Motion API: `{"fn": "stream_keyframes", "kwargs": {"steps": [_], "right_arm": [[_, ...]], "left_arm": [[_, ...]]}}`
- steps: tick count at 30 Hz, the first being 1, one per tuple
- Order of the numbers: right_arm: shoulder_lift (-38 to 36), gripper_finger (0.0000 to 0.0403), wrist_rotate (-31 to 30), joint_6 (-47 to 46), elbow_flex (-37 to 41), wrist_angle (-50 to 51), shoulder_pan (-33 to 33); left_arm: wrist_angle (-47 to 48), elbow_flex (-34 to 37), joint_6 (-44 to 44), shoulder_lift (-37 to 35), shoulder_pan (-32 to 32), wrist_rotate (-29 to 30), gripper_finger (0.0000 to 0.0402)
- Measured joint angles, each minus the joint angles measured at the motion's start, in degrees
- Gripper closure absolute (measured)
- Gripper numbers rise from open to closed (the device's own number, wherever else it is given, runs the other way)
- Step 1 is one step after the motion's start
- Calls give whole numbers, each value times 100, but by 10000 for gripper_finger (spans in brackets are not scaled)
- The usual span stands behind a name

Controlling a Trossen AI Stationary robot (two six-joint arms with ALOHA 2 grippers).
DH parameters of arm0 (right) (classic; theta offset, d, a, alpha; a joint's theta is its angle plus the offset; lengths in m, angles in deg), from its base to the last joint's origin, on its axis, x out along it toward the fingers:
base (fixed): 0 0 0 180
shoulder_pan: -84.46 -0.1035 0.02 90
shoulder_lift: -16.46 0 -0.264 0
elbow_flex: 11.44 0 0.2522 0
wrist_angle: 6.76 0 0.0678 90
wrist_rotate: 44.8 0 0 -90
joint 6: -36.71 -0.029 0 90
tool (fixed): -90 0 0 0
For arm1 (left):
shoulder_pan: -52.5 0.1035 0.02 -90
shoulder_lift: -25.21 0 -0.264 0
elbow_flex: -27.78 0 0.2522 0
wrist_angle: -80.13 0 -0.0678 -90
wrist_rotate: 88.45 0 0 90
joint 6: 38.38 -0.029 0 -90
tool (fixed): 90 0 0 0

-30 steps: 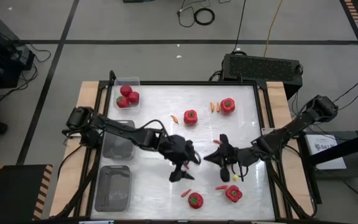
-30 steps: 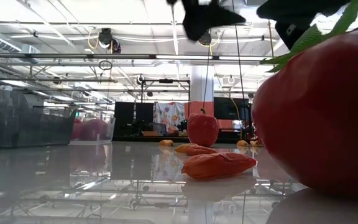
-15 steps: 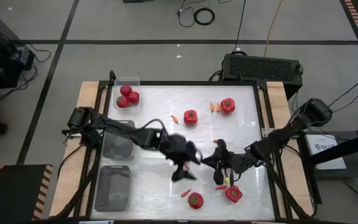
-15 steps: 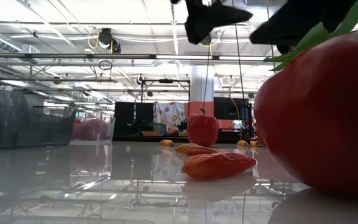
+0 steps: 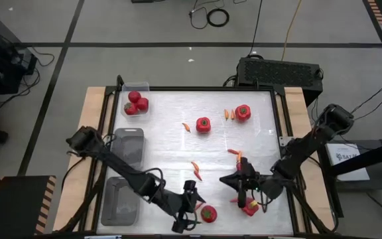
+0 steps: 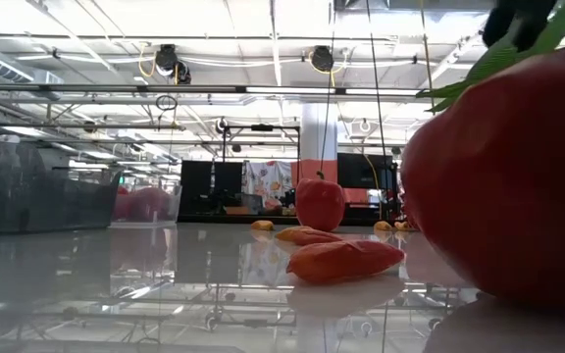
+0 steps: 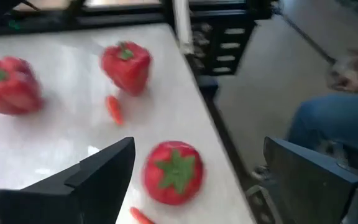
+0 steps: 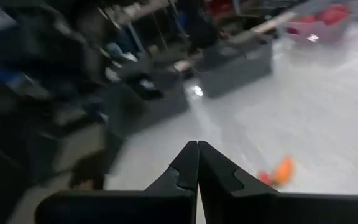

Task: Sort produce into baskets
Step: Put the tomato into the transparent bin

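The left gripper (image 5: 192, 211), fingers spread wide, hangs beside a round red tomato (image 5: 208, 213) on the glossy white table (image 5: 164, 133) (near edge). The right gripper (image 5: 234, 180) is pinched closed, empty, near a pepper (image 5: 250, 207); round tomatoes (image 5: 136, 103) fill the small clear tray (image 5: 138, 85).

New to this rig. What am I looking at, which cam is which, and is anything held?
Two robot arms work at a table, sorting produce into trays. The overhead picture shows everything; the low one looks across the tabletop; the other two look out from each wrist.

Tomatoes sit in the clear tray. Two grey trays stand along the left edge. Bell peppers and small chilies lie scattered.

The left tool is open beside a tomato near the front edge. The right tool is shut. Neither holds anything.
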Motion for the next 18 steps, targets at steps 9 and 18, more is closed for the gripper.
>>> {"fn": "stream_keyframes", "kwargs": {"steps": [9,18], "right_arm": [[413,403,-443,231,-1,-849,-648],[436,403,-553,560,-1,-812,-731]], "left_arm": [[-1257,-45,47,861,-95,248,40],[-1272,-491,-180,1541,2,376,40]]}}
